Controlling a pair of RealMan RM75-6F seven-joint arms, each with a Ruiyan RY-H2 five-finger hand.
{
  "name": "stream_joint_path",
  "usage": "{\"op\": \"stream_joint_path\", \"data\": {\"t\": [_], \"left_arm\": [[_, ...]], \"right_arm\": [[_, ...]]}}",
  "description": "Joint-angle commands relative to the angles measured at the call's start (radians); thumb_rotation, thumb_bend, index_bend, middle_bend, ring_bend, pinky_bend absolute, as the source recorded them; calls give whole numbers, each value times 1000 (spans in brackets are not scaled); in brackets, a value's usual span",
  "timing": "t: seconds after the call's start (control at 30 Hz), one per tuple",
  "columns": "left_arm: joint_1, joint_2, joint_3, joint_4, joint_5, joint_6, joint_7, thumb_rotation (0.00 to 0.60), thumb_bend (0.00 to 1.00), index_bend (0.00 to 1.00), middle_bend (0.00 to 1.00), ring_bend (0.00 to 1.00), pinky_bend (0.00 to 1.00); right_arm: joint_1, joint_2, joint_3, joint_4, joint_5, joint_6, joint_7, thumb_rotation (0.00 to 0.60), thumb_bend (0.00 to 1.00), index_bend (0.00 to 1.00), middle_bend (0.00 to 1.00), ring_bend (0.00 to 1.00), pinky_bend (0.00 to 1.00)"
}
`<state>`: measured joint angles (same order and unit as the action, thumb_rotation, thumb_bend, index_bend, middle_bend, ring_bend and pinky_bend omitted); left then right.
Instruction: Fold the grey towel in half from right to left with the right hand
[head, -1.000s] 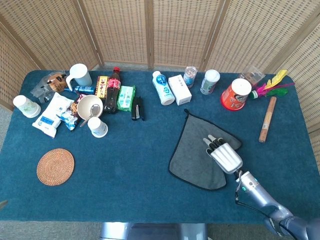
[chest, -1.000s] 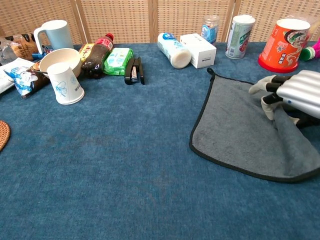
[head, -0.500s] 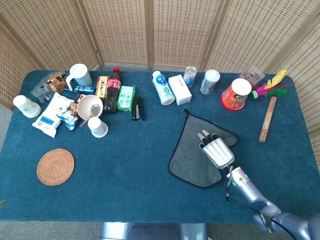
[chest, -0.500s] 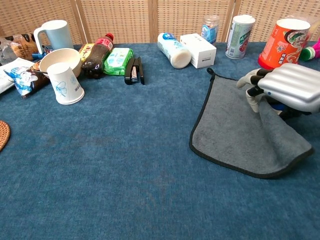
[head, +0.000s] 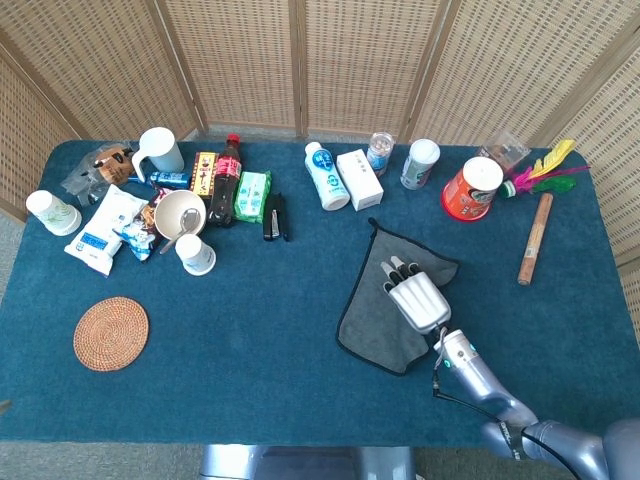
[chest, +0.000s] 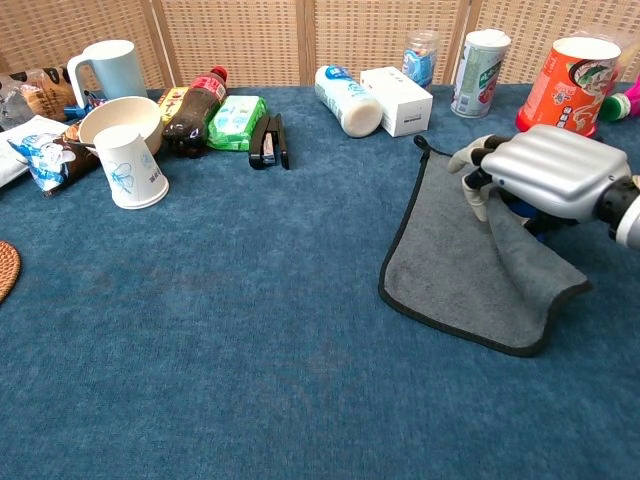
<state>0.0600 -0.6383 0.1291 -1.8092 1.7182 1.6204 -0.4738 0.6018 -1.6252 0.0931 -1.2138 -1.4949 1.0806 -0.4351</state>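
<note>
The right hand (chest: 545, 172) pinches the grey towel (chest: 455, 268) edge in its fingers (chest: 478, 190), lifted partway over. A loose pinch could drop the flap short, leaving a crooked fold

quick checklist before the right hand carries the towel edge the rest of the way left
1. Right hand holds the grey towel edge: ok, cloth hangs from its fingers.
2. Left edge flat on the table: ok.
3. Landing area clear: ok, bare towel there.
4. White box and milk bottle clear of the path: ok, they sit behind the towel.
5. Grip firmness: cannot tell.
6. Left hand out of the way: ok, not in view.
</note>
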Motion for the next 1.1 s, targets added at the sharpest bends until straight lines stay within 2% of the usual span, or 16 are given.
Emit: {"op": "stream_joint_path", "data": {"t": [0.03, 0.33, 1.1], "left_arm": [[0, 1, 1, 3, 3, 1, -5, 600, 198, 9, 0, 0, 17], [-2, 4, 4, 12, 8, 1, -23, 600, 198, 9, 0, 0, 17], [-3, 6, 6, 18, 11, 7, -36, 600, 198, 9, 0, 0, 17]], "right_arm": [[4, -13, 16, -6, 27, -7, -20, 600, 483, 590, 205, 167, 384], [7, -46, 46, -10, 103, -19, -68, 600, 478, 587, 205, 167, 384], [30, -100, 67, -26, 175, -28, -114, 600, 462, 595, 202, 167, 386]]}}
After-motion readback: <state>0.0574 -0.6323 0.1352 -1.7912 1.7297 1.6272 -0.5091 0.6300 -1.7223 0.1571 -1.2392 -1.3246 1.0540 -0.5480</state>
